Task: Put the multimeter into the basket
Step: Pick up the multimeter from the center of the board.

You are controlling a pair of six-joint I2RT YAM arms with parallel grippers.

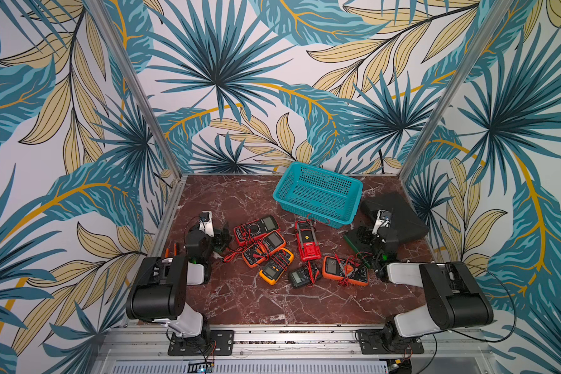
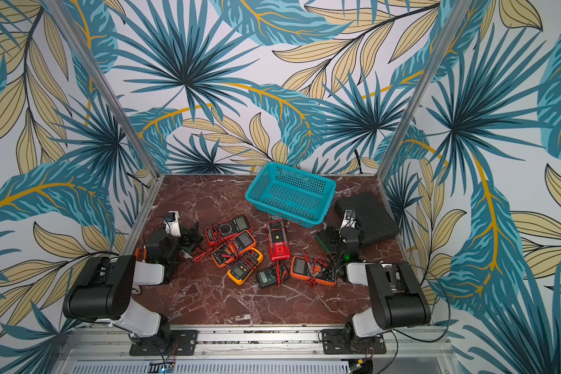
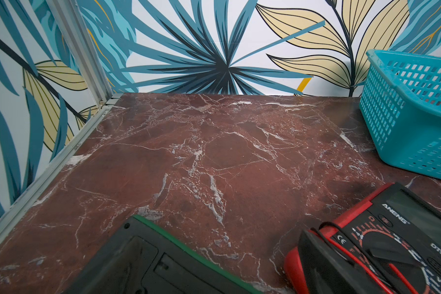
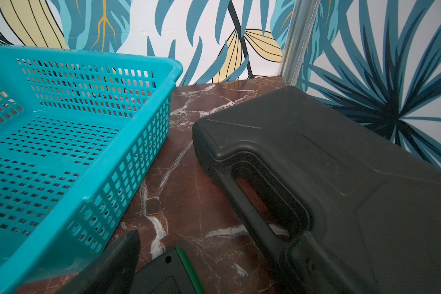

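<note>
The teal basket [image 1: 318, 194] [image 2: 290, 194] stands at the back of the table with nothing in it; it also shows in the left wrist view [image 3: 413, 114] and the right wrist view [image 4: 61, 152]. Several multimeters lie in a loose heap in front of it with their red and black leads. Among them are a red-and-black multimeter [image 1: 256, 228] [image 3: 392, 241], a red clamp meter [image 1: 307, 241] and an orange multimeter [image 1: 345, 270]. My left gripper [image 1: 222, 239] [image 3: 239, 275] is open and holds nothing, low beside the red-and-black multimeter. My right gripper [image 1: 358, 238] [image 4: 209, 277] is open and holds nothing, between the basket and a black case.
A black plastic carry case [image 1: 395, 217] [image 4: 341, 178] lies at the right rear, close to the basket and the right gripper. Aluminium frame posts and leaf-patterned walls close in the red marble table [image 3: 214, 152] on three sides.
</note>
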